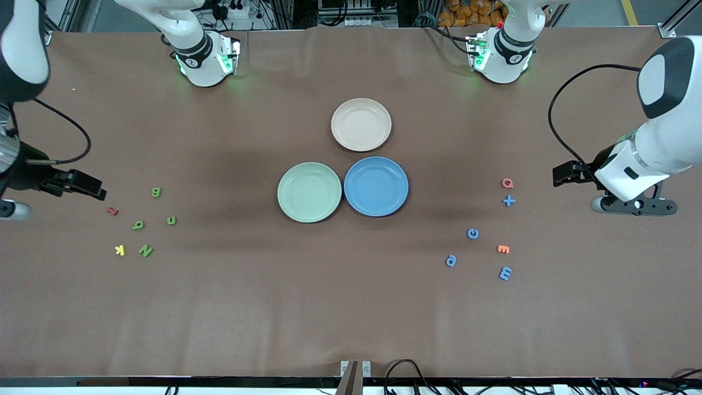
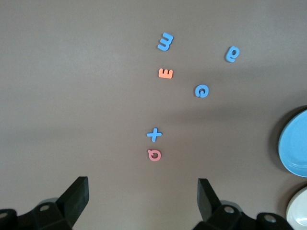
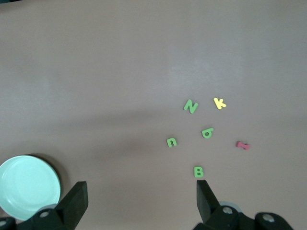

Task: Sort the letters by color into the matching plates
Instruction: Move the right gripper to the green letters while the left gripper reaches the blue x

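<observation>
We see the four green letters [image 1: 156,192] clustered on the counter at the right arm's end, just beside the wide-open, empty right hand [image 1: 90,187], while the four blue letters [image 1: 509,201] lie at the left arm's end near the equally wide, empty left hand [image 1: 565,174]. Each arm is thus nearer its own colour, and the green plate [image 1: 309,192] and blue plate [image 1: 376,186] sit touching at the centre, still bare

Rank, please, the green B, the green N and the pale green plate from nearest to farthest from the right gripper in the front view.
Measured from the open right gripper, at the right arm's end of the table:
1. green B, beside the gripper, toward the plates.
2. green N, nearer to the front camera than the B, beside the yellow K.
3. pale green plate, at the table's middle, plainly farthest.
</observation>
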Robot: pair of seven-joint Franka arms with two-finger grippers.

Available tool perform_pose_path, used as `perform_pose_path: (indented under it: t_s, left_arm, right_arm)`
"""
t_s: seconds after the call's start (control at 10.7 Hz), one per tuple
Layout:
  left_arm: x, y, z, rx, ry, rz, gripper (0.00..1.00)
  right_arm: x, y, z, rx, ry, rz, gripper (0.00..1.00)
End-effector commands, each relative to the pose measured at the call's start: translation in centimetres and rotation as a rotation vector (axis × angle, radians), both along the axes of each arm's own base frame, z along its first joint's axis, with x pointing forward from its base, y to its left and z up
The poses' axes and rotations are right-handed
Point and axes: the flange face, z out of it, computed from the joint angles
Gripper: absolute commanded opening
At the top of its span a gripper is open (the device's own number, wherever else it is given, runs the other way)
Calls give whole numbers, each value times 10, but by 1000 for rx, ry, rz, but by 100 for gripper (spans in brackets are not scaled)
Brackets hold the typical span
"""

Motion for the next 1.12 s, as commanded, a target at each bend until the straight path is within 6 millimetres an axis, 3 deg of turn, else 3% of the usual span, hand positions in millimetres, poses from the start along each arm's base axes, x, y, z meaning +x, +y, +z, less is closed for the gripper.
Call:
perform_pose_path:
  t_s: [0.0,0.19,0.56,1.03]
  left_arm:
    - [-10,4,-10,-10,-5,79,100]
    - [-18,1,-28,6,-1,122,100]
    - [-45,-4,-64,19,-20,171,100]
    - [-80,0,-115,28,-61,252,100]
  right_arm:
    - [-11,21,-45,20,-26,4,100]
    - [-15,33,-77,21,-26,17,100]
    - [-34,36,-165,13,-61,18,100]
    - [-47,26,-230,-19,-30,201,100]
